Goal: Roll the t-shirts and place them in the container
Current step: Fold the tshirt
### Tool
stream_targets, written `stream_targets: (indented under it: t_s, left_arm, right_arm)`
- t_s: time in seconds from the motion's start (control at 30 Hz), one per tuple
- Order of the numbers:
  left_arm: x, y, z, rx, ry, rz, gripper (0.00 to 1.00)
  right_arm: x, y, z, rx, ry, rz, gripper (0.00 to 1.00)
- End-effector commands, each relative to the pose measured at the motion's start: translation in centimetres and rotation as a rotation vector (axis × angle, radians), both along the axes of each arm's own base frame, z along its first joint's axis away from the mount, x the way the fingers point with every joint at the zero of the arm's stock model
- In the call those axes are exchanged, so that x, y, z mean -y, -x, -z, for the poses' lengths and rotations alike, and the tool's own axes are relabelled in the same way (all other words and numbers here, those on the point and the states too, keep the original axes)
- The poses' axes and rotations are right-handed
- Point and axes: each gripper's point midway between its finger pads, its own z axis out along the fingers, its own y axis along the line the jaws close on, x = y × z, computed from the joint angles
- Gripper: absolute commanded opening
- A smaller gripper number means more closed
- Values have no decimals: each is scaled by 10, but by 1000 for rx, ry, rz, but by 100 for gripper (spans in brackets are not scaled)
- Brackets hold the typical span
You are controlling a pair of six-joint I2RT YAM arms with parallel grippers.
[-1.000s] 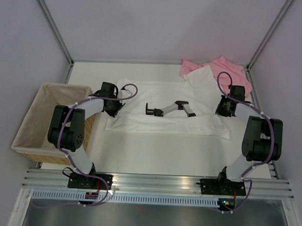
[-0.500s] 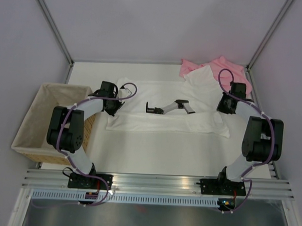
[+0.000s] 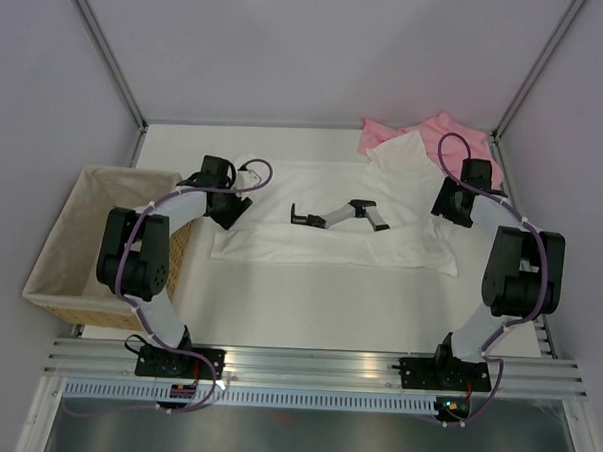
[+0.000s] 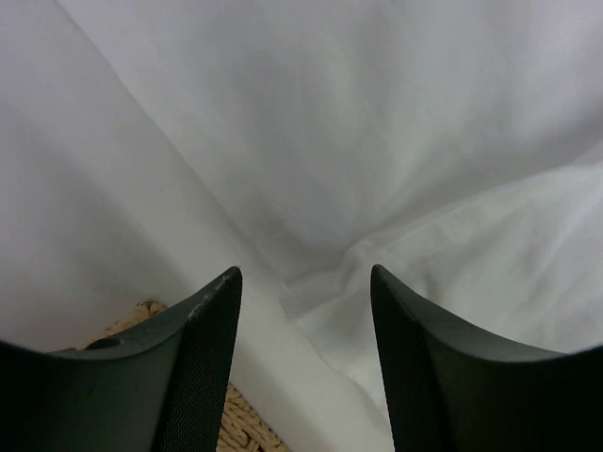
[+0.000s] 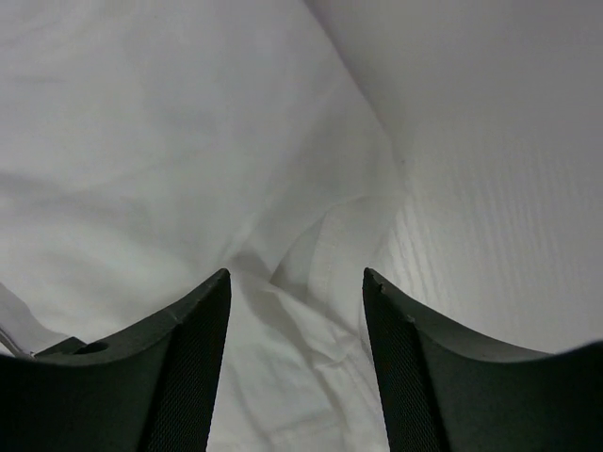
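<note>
Judged as early in the roll of the white t-shirt [image 3: 311,244], spread flat across the middle of the desk [image 3: 328,307], with the near hem apparently turned over into a low fold. Not possible to say how tight. For the pink t-shirt [image 3: 451,127], crumpled at the far right corner and touching the white one's sleeve, nothing begun yet.

At the left fingers [image 4: 212,311]: wide apart, clamping nothing, poised over the left end of the white cloth. At the right fingers [image 5: 207,311]: equally wide, also empty, over the right end.

Next, probably: lower both pairs onto the fold, close on the doubled cloth at the same time, then carry it away from the bases in one level turn. Calls for equal height and pace on both sides, otherwise a crooked roll. The black and grey print on the shirt is part of the cloth and rolls up with it.

From above only: the whole layout, the print, the pink heap, the basket [image 3: 76,226] at the left. From the wrists only: the open gap of each pair, the small crease of cloth just past the tips, a bit of wicker under the left one.
</note>
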Motion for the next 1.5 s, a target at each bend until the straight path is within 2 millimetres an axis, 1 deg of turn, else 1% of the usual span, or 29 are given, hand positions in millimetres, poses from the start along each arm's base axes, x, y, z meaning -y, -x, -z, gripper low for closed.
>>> stream_targets:
  t_s: [0.0, 0.07, 0.1, 0.13, 0.17, 0.2, 0.23, 0.27, 0.3, 0.33, 0.37, 0.4, 0.5, 0.57, 0.63, 0.67, 0.73, 0.83, 0.87, 0.9, 0.93, 0.97, 1.0, 1.03, 1.2, 1.23, 1.3, 1.4, 1.47]
  left_arm:
    - [0, -19, -51, 101, 7, -22, 63]
    - [4, -13, -63, 98, 26, -8, 63]
    - [8, -3, -66, 67, 35, 16, 63]
    - [10, 2, -76, 77, 38, 25, 63]
    - [11, 11, -77, 56, 38, 36, 63]
    - [17, 19, -79, 42, 35, 66, 63]
    - [19, 36, -78, -2, 31, 91, 63]
    - [24, 51, -69, -35, 21, 127, 63]
    - [24, 58, -65, -45, -6, 162, 64]
    - [23, 64, -60, -49, -26, 181, 64]
    - [19, 76, -46, -83, -52, 195, 64]
    - [18, 80, -41, -90, -70, 209, 65]
    - [11, 86, -25, -88, -107, 220, 66]
    - [7, 85, -11, -69, -134, 225, 67]
    - [0, 85, -1, -63, -177, 225, 67]
    - [-5, 86, 10, -75, -198, 215, 67]
    - [-8, 89, 18, -94, -213, 213, 66]
    - [-10, 93, 27, -108, -216, 210, 60]
    - [-11, 96, 30, -111, -216, 210, 51]
    - [-11, 95, 31, -109, -219, 212, 46]
    - [-12, 96, 32, -114, -222, 209, 40]
    - [-13, 96, 32, -113, -229, 206, 21]
    - [-14, 96, 32, -113, -235, 205, 9]
    - [-15, 96, 30, -108, -238, 203, 3]
    - [-12, 101, 23, -90, -214, 219, 2]
    - [-10, 108, 20, -100, -195, 227, 2]
    - [-8, 115, 17, -115, -171, 231, 2]
    - [-4, 135, 16, -161, -130, 251, 2]
    - [-4, 146, 16, -183, -117, 261, 2]
  right_arm:
    - [25, 2, -49, 57, 98, 130, 64]
    - [26, 25, -44, 0, 73, 197, 67]
    - [26, 41, -41, -17, 51, 214, 67]
    - [25, 55, -37, -45, 31, 251, 67]
    - [22, 66, -35, -60, 22, 261, 67]
    - [14, 84, -29, -78, -7, 254, 66]
    - [8, 92, -26, -79, -31, 252, 66]
    - [4, 100, -30, -54, -56, 264, 65]
    - [-3, 115, -15, -87, -82, 260, 65]
    - [-9, 120, -11, -87, -107, 252, 64]
    - [-11, 123, -10, -80, -119, 265, 64]
    - [-13, 132, 1, -103, -126, 270, 63]
    - [-9, 138, 12, -116, -110, 305, 63]
    - [-1, 134, 15, -87, -90, 334, 61]
    - [7, 134, 21, -76, -79, 377, 56]
    - [13, 137, 26, -84, -74, 401, 54]
    - [16, 137, 29, -78, -90, 419, 46]
    - [22, 144, 35, -85, -98, 441, 34]
    - [26, 147, 35, -83, -94, 455, 29]
    - [29, 150, 36, -84, -86, 468, 18]
    - [32, 150, 36, -80, -82, 469, 12]
    - [36, 150, 35, -76, -79, 481, 4]
    - [38, 152, 34, -81, -74, 485, 0]
    - [40, 152, 33, -79, -69, 487, 0]
    - [41, 154, 20, -61, -63, 484, 0]
    - [39, 158, 16, -57, -67, 486, 0]
    - [35, 163, 17, -49, -96, 525, 0]
    - [25, 172, 20, -47, -171, 603, 0]
    - [22, 176, 17, -31, -194, 631, 1]
